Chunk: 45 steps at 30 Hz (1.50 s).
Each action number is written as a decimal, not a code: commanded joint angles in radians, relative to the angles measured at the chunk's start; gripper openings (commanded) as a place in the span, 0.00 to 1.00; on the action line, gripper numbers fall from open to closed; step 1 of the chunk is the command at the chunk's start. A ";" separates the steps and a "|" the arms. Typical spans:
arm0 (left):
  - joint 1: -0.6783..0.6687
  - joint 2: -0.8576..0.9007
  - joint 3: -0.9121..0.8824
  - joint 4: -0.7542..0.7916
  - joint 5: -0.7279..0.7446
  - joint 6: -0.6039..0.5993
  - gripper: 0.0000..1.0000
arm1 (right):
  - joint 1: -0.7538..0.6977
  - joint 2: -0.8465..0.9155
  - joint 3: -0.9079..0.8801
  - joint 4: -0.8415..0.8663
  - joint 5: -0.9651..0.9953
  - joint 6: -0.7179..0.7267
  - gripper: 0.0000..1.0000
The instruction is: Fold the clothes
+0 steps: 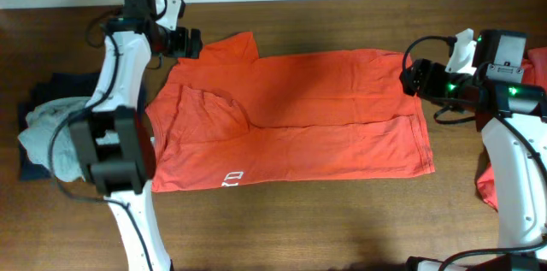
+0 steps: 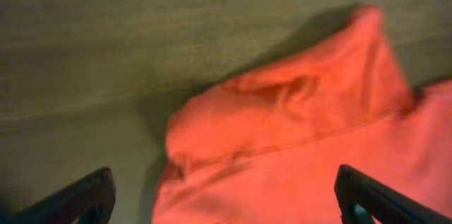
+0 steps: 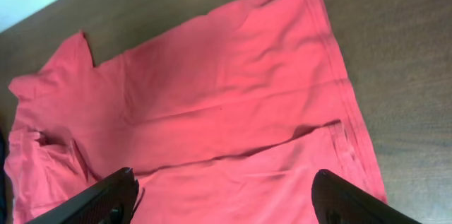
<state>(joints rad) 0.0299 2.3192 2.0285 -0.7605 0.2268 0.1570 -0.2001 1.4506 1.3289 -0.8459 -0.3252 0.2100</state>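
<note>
The orange T-shirt [image 1: 291,121] lies spread across the middle of the frame, with one layer overlapping along its lower half. Bare tabletop [image 1: 325,220] runs wide below it and narrower above. The left hand [image 1: 188,43] hangs open over the shirt's upper left corner. The right hand [image 1: 408,77] is open, nothing between its fingers, at the shirt's upper right edge. A grey and navy pile [image 1: 43,126] sits at the far left.

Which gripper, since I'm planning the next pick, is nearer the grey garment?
Left. The left gripper is over a sleeve of the orange T-shirt, toward the grey garment; the right gripper is at the shirt's far hem.
</note>
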 commanded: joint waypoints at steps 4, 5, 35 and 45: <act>-0.008 0.125 0.042 0.187 0.069 0.013 0.99 | 0.003 0.006 0.010 -0.040 -0.014 0.000 0.83; -0.008 0.134 0.042 0.200 0.069 0.013 0.99 | 0.003 0.006 0.010 -0.042 -0.012 0.000 0.83; -0.005 0.118 0.238 0.006 0.073 0.017 0.00 | 0.003 0.011 0.005 -0.112 0.004 0.000 0.76; -0.031 0.076 0.303 -0.377 0.073 0.017 0.00 | 0.003 0.011 0.005 -0.112 0.004 0.000 0.76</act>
<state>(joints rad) 0.0151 2.4241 2.3203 -1.0702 0.2882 0.1719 -0.2001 1.4525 1.3289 -0.9585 -0.3271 0.2096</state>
